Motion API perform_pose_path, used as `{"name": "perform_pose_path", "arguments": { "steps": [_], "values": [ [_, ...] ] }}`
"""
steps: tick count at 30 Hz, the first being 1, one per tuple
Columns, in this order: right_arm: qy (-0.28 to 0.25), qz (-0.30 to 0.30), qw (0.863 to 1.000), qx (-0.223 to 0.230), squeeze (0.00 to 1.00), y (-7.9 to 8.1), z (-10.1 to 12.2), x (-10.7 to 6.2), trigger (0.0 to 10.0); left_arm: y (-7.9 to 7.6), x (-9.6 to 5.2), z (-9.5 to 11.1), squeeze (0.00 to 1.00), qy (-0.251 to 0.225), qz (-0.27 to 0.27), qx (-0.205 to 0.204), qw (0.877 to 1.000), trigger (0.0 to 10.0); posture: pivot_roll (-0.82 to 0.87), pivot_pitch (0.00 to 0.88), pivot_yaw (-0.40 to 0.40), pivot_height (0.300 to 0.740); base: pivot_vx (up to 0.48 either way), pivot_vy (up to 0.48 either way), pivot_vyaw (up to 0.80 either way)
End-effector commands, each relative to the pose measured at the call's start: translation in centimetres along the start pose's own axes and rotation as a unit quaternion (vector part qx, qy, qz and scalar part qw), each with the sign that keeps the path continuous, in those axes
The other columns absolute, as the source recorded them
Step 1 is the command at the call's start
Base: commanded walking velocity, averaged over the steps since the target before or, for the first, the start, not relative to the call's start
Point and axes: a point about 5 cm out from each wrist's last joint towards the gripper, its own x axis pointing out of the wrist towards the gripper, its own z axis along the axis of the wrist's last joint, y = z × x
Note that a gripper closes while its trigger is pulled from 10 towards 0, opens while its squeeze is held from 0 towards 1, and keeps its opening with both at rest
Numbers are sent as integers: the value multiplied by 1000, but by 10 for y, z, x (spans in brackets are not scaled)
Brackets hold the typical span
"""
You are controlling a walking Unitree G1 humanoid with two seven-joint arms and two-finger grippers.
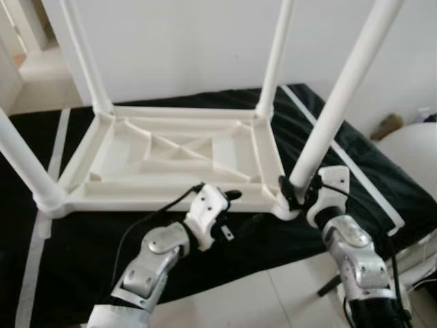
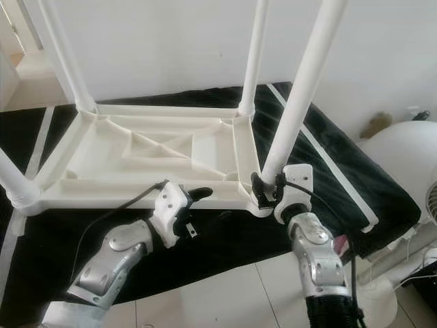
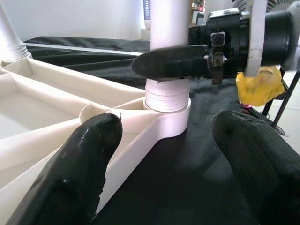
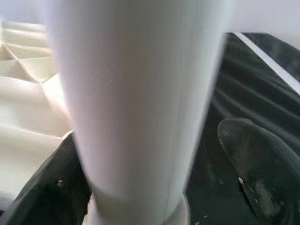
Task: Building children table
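Observation:
A white plastic children's table (image 1: 164, 199) lies upside down on a black cloth (image 1: 82, 253), its legs pointing up. The near-right leg (image 1: 334, 109) stands in its corner socket (image 3: 168, 110). My right gripper (image 1: 295, 193) sits at the base of that leg with a finger on either side. In the right wrist view one finger (image 4: 51, 197) rests against the leg while the other finger (image 4: 260, 178) stands a little off it, so it is open. My left gripper (image 1: 222, 205) hovers open at the table's near rail, left of that corner, holding nothing.
White tape strips (image 1: 41, 232) run across the cloth. Tiled floor (image 1: 273, 301) lies in front of it and a white wall behind. A white rounded object (image 1: 416, 154) stands at the right, and a yellow bag (image 3: 260, 86) hangs beyond the corner.

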Motion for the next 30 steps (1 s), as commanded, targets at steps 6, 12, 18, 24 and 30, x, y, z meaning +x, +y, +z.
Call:
{"name": "perform_pose_path", "arguments": {
  "steps": [6, 12, 18, 24, 30],
  "values": [
    [21, 95, 995, -36, 0, -5, -4, 3, 10000, -3, -1, 2, 0, -1, -50, 2, 999, 10000, -56, 0, -42, 740, 0, 0, 0],
    [16, 152, 987, -48, 0, 1, 0, 8, 10000, -6, 1, 4, 0, -7, -50, -3, 999, 10000, -53, 0, -49, 740, 0, 0, 0],
    [9, 185, 980, -72, 0, -1, 6, 19, 0, -5, 2, 4, 0, -9, -39, -8, 999, 10000, -28, 0, -55, 740, 0, 0, 0],
    [10, 191, 978, -79, 0, -5, 5, 21, 0, -7, -1, 4, 0, -8, -40, -10, 999, 10000, -23, 0, -55, 740, 0, 0, 0],
    [19, 190, 979, -69, 0, -7, 0, 20, 10000, -5, -1, 3, 0, -4, -38, -6, 999, 10000, -15, 0, -57, 740, 0, 0, 0]
  ]
}}
